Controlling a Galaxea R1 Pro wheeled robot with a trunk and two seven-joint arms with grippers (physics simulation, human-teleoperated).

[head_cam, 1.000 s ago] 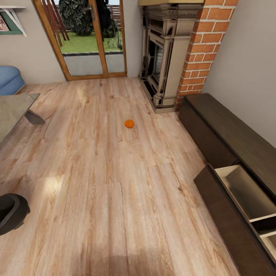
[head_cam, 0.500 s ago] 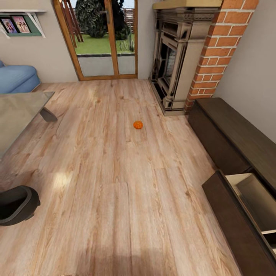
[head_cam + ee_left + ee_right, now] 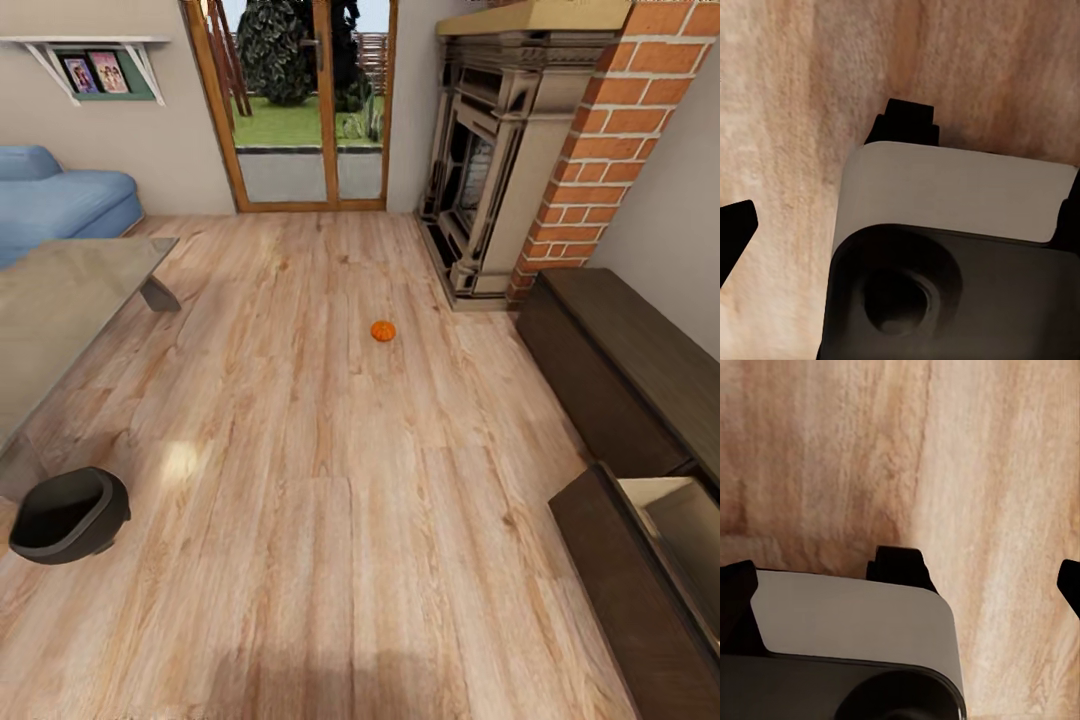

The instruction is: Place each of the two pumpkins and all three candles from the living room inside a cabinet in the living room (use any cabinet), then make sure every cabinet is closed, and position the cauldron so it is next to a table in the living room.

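Between earlier and present head views the whole scene slid rightward, indicating camera motion, not object motion. One small orange ribbed pumpkin [image 3: 383, 330] lay on the bare wooden floor [image 3: 300, 560], well apart from the long dark brown cabinet [image 3: 625, 375], whose near drawer [image 3: 650, 580] stood open with no item visible inside. A round black cauldron [image 3: 68, 515] sat just beside the glass-topped coffee table [image 3: 60, 300]. Both grippers were wide open. Judged progress: pumpkin stowing and drawer closing remained.

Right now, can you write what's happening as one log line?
pumpkin: on floor | cauldron: beside table | cabinet: drawer open
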